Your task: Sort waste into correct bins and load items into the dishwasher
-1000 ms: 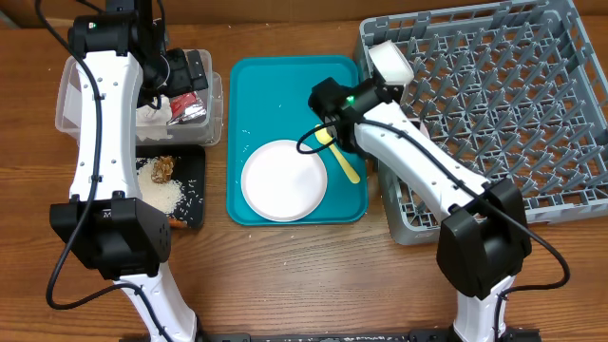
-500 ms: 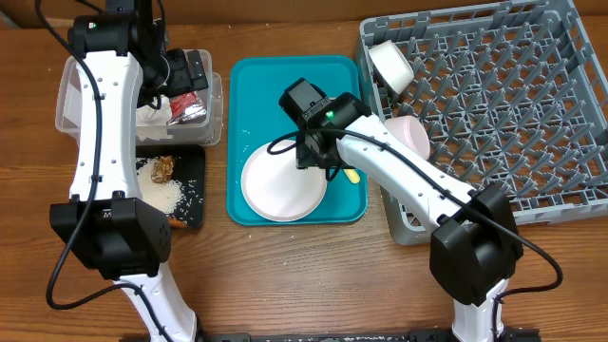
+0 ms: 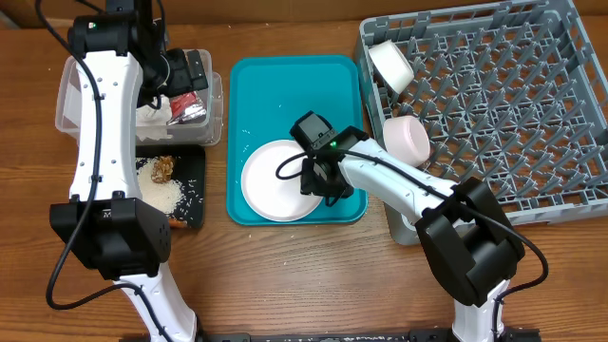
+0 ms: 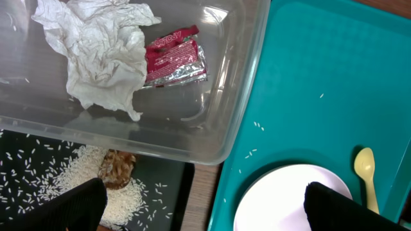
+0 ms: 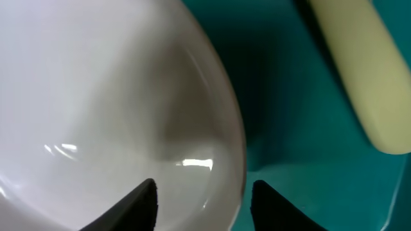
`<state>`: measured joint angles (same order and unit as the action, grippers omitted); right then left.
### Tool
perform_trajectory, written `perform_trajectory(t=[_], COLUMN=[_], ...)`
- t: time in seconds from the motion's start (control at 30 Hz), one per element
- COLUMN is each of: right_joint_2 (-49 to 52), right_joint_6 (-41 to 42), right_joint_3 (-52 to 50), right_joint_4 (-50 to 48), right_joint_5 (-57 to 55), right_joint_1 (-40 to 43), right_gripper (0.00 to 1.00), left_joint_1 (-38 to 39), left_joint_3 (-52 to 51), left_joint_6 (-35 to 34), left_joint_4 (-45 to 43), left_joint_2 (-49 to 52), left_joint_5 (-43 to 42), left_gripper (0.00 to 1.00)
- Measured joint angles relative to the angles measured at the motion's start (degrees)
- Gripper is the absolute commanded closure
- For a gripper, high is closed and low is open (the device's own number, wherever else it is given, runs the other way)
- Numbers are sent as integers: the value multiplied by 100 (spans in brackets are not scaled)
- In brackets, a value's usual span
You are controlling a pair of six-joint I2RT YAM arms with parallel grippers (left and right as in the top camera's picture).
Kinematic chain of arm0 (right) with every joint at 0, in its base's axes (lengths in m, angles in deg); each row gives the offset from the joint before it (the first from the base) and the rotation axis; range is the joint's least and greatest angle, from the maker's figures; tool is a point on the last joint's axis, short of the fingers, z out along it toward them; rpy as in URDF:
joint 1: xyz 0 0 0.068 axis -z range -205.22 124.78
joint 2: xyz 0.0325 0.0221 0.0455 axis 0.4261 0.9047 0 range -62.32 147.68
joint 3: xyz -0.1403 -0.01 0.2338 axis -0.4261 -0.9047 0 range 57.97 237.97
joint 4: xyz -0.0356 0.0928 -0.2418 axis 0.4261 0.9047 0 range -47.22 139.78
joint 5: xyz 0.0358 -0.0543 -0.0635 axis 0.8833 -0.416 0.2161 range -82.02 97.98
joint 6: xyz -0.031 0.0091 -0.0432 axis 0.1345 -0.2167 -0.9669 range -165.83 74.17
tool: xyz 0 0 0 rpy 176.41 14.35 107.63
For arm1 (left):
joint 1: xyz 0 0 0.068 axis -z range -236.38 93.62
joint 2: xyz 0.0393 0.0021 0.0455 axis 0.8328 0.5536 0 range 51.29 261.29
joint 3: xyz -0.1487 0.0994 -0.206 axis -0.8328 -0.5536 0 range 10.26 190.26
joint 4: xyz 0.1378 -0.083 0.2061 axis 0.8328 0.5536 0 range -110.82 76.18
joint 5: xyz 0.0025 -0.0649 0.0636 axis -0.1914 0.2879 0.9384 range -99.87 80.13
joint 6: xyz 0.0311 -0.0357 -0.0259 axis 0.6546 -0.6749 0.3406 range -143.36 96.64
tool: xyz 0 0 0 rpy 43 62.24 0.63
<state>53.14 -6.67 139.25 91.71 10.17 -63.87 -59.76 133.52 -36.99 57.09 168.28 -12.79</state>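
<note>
White rim of the plate [image 5: 96,90] sits between the half-parted tips of the right claw [image 5: 204,191].

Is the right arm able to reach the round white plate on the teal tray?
Probably yes. The right gripper sits at the rim of the round white plate, fingers apart on either side. Nothing covers the plate; the yellow plastic spoon lies beside it.

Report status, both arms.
Left fingers wide open, empty, above clear tub. Right fingers open, straddling white plate rim on teal tray. Yellow spoon lies close beside the rim.
</note>
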Motion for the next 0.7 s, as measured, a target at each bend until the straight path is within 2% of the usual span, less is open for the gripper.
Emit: perform_trajectory(t=[0.07, 0.43, 0.7], right_joint_2=[0, 221, 225], right_joint_6=[111, 483, 446], right_joint_3=[-7, -9, 15], right_joint_4=[-9, -57, -181], right_joint_5=[188, 767, 826], right_joint_1=[0, 0, 37], right_gripper=[59, 96, 96], left_joint_1=[0, 0, 0], left_joint_3=[0, 0, 0], left_joint_6=[0, 0, 0], left_joint_4=[0, 0, 0], left_joint_2=[0, 0, 0], left_joint_5=[0, 0, 2], left_gripper=[0, 0, 0])
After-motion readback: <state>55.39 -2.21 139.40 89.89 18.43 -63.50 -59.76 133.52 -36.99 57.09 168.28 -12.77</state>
